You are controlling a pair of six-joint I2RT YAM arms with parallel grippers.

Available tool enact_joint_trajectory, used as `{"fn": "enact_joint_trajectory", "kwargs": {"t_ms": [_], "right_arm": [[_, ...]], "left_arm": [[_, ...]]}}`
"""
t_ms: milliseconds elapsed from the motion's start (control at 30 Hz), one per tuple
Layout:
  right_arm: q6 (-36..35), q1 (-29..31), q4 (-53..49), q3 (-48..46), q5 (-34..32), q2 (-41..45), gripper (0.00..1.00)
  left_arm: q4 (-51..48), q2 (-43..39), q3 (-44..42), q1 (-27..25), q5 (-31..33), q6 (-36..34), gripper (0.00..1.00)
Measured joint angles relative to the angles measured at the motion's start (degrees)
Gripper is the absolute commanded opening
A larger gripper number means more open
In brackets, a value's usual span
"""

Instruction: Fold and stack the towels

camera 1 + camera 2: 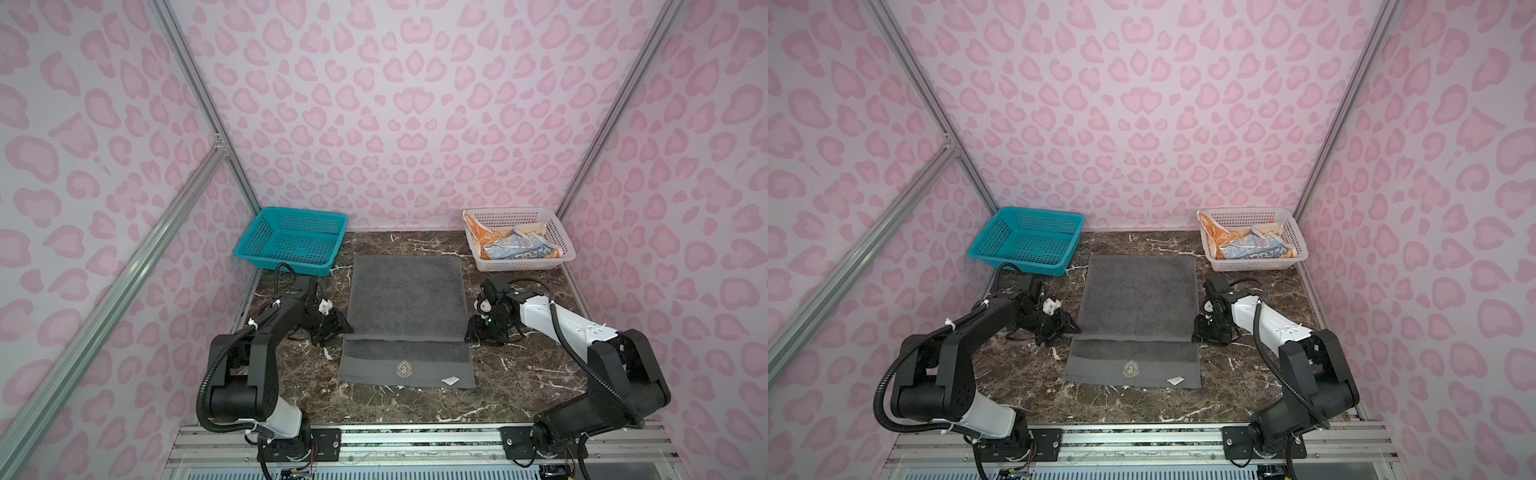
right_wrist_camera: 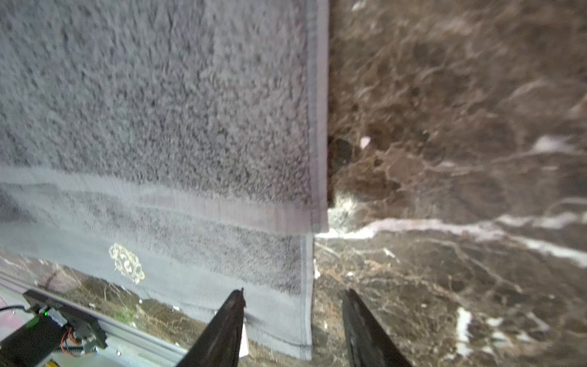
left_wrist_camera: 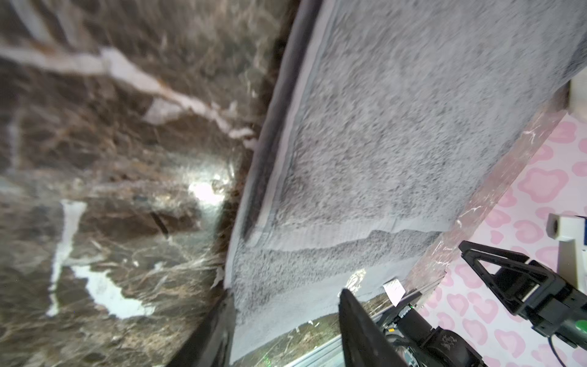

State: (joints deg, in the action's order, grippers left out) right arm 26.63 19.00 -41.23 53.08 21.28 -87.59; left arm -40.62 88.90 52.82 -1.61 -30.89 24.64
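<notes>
Bare tabletop (image 1: 407, 243) lies between the teal basket (image 1: 282, 262) and white basket (image 1: 523, 262), behind the flat grey towel (image 1: 407, 299).

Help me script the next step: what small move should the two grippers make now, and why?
Probably lift both straight up, clear of the cloth. The grey towel lies folded once, its upper hem flat and short of the crest. The left gripper and right gripper stand open at that hem's ends, holding nothing; sliding sideways could drag the layer.
</notes>
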Motion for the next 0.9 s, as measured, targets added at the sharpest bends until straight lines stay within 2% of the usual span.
{"fn": "enact_joint_trajectory", "kwargs": {"t_ms": [300,633,900], "right_arm": [[6.1,-0.4,12.5,-1.2,-0.9,-5.6,0.49],[8.5,0.9,12.1,-1.0,-2.4,-6.0,0.58],[9.2,2.0,12.7,-0.4,-3.1,-7.4,0.48]], "left_arm": [[4.3,6.7,3.3,0.0,0.7,1.4,0.5],[6.6,8.9,4.1,-0.4,0.7,1.9,0.52],[6.9,10.3,3.1,-2.8,1.1,1.9,0.53]]}}
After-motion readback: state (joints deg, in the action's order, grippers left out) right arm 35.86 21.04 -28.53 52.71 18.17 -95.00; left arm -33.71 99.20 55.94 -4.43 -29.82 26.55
